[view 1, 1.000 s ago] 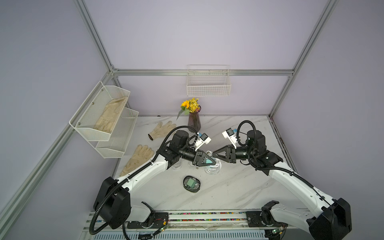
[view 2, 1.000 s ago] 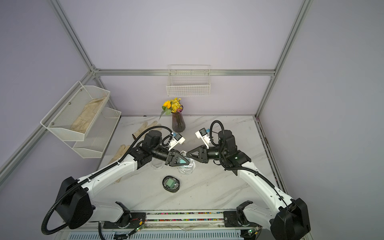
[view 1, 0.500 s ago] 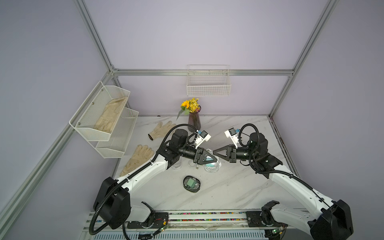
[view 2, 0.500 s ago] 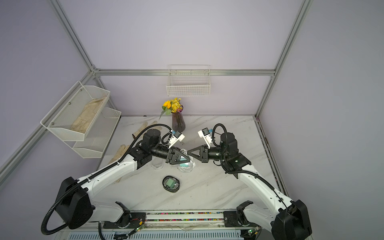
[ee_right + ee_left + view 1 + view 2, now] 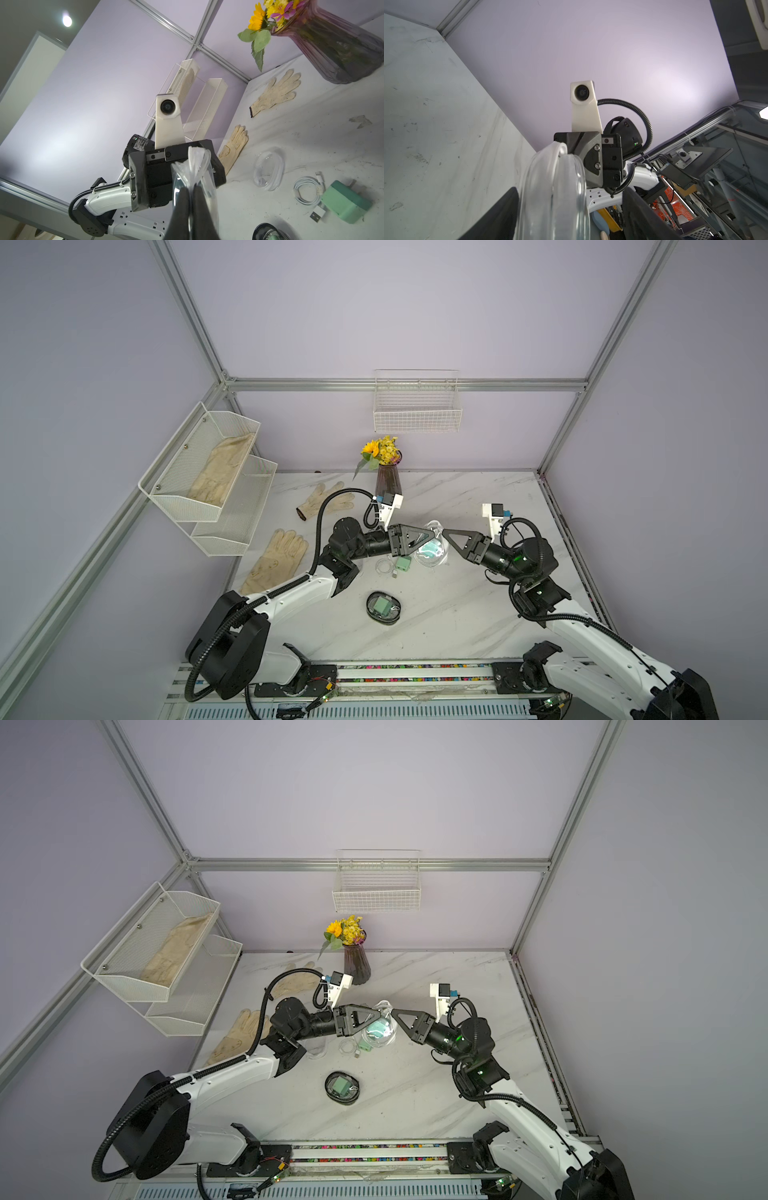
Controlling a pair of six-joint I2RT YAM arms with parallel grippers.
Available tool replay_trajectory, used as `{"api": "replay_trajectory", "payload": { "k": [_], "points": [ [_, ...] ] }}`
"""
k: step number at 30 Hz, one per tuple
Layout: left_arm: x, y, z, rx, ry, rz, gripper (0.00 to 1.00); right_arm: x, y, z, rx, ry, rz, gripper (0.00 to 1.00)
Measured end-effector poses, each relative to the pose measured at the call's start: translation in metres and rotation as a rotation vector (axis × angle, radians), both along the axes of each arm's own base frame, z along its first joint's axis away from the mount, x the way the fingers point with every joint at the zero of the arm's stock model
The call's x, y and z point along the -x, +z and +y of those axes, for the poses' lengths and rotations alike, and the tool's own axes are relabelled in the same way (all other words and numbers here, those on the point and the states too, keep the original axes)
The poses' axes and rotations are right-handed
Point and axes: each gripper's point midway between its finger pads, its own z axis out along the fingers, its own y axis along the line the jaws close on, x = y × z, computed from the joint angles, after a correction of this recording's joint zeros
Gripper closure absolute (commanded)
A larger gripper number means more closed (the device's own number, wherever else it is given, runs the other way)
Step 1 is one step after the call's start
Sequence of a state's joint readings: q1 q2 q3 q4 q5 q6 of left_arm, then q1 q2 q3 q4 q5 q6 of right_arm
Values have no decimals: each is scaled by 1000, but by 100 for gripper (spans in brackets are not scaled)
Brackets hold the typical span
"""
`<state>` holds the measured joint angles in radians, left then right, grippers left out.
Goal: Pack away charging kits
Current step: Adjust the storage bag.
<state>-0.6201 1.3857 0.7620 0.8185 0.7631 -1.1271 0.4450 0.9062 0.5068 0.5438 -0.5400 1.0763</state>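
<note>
The right gripper (image 5: 190, 188) is pinched tight on the rim of the oval clear plastic case (image 5: 432, 558). The case stands on edge over the middle of the white marble table (image 5: 478, 614) with a light blue square charger (image 5: 431, 549) inside. The left gripper (image 5: 569, 189) faces it from the opposite side, jaws spread, with the case between them and a gap to one finger. On the table beneath, a loose mint-green square charger (image 5: 345, 204) lies just beside a coiled white cable (image 5: 307, 191). Nearer the robot's base, a black-rimmed oval case (image 5: 369, 608) holds a second mint-green charger (image 5: 381, 606).
</note>
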Motion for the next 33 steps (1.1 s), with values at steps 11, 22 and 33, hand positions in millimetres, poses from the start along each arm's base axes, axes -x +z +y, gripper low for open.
{"api": "replay_trajectory", "payload": {
  "k": [11,22,33],
  "points": [
    [1,-16,-36,98,-29,90,28,-9,18,-23,-115,-143,-21,100],
    [-8,3,-29,195,30,90,62,-13,12,-26,-124,-167,9,100],
    [-22,-1,-21,203,52,181,71,-10,26,-27,19,-189,-22,64]
  ]
}}
